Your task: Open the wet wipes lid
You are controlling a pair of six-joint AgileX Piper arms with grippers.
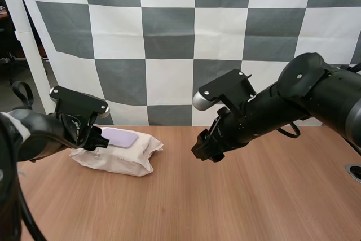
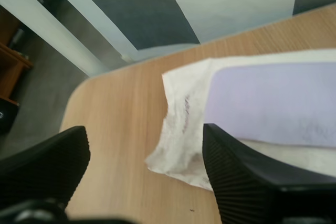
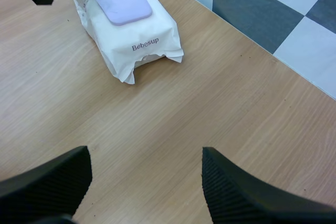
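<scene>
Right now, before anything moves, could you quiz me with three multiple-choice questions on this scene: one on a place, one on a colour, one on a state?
1. Where does the pack of wet wipes lie?
A) on the table, at the left claw
B) in a pot
C) on a wooden tray
2. What colour is its lid?
A) green
B) pale purple
C) red
3. How is the lid?
A) torn off
B) flipped up
C) shut flat

Answers:
1 A, the pack rests on bare wood at the open left claw.
2 B, it is lilac against the white pack.
3 C, it lies flush on the pack.
</scene>
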